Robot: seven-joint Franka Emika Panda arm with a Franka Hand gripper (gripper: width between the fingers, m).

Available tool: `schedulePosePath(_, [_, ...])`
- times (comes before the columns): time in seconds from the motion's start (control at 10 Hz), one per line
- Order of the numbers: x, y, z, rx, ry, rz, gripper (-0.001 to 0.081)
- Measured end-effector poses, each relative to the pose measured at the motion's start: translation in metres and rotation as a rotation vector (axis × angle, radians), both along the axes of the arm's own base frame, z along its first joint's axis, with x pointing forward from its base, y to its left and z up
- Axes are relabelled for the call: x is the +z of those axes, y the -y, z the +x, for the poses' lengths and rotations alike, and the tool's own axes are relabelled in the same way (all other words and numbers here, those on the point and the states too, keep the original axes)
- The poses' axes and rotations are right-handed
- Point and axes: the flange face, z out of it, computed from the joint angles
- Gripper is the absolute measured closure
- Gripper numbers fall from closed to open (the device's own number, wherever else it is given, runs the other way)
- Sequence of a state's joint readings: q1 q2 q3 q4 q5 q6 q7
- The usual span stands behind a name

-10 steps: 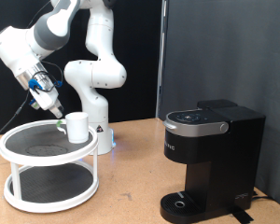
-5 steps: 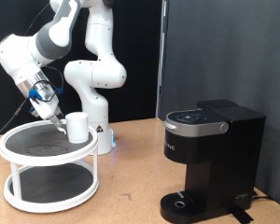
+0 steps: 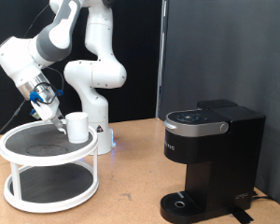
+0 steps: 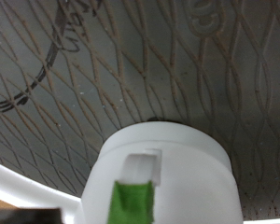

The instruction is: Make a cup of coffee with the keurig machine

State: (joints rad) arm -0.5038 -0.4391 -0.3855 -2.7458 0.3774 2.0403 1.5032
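My end effector (image 3: 58,119) hangs at mid-left of the exterior view, just left of the white cup (image 3: 77,127) on the rack's top shelf (image 3: 28,143); my fingers are mostly open. Keurig machine (image 3: 210,159) sits lower right.

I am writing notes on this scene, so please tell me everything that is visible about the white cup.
The cup is a plain white cylinder with a matte surface, probably plastic or paper, with a green-and-white handle visible. It stands upright on the upper tier of a white two-tier round rack, near the rim at the exterior view's right, on a dark patterned mat. The gripper is right beside it; whether they touch cannot be told. The wrist view shows it close up, with the green-and-white handle in front.
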Motion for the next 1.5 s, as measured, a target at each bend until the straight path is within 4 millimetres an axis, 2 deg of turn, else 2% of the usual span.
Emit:
schedulePosePath(0.1, [0.0,0.0,0.0,0.0,0.0,0.0,0.0393])
schedulePosePath(0.2, [0.0,0.0,0.0,-0.001,0.001,-0.002,0.0532])
schedulePosePath(0.3, [0.0,0.001,0.0,-0.003,0.003,-0.007,0.0532])
schedulePosePath(0.4, [0.0,0.001,0.0,-0.005,0.004,-0.01,0.0686])
schedulePosePath(0.5, [0.0,0.001,0.0,-0.006,0.004,-0.01,0.0686])
schedulePosePath(0.6, [0.001,0.002,0.0,-0.013,0.01,-0.005,0.0782])
schedulePosePath(0.8, [0.009,0.001,-0.003,-0.026,0.035,0.038,0.0798])
schedulePosePath(1.1, [0.031,-0.005,-0.004,-0.025,0.04,0.077,0.0798])
schedulePosePath(1.5, [0.05,-0.041,0.029,-0.085,-0.067,0.05,0.0798])
